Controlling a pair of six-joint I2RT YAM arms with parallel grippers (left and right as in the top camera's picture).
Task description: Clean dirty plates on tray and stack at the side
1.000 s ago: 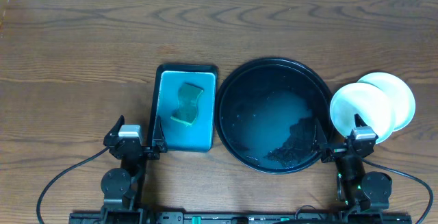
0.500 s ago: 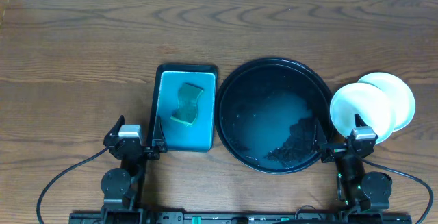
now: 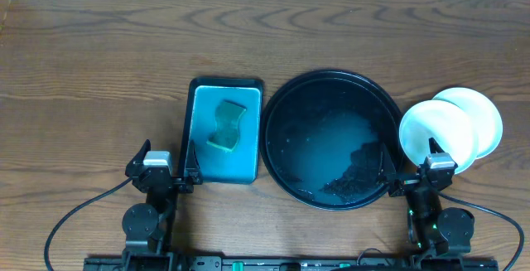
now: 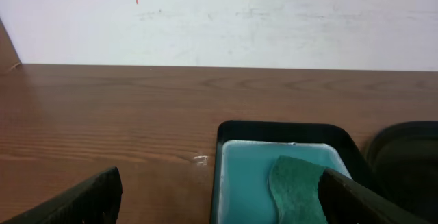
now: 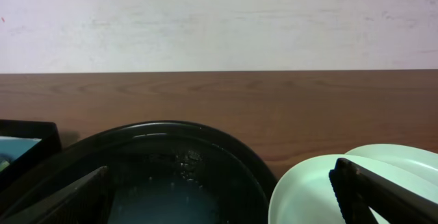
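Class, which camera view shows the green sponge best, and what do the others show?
The overhead view: the whole sponge lies in the blue tray. The left wrist view cuts off its near end. The right wrist view shows only that tray's corner.

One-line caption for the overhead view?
Two pale plates overlap just right of the round black tray, which holds none; a green sponge lies in the blue-lined rectangular tray.
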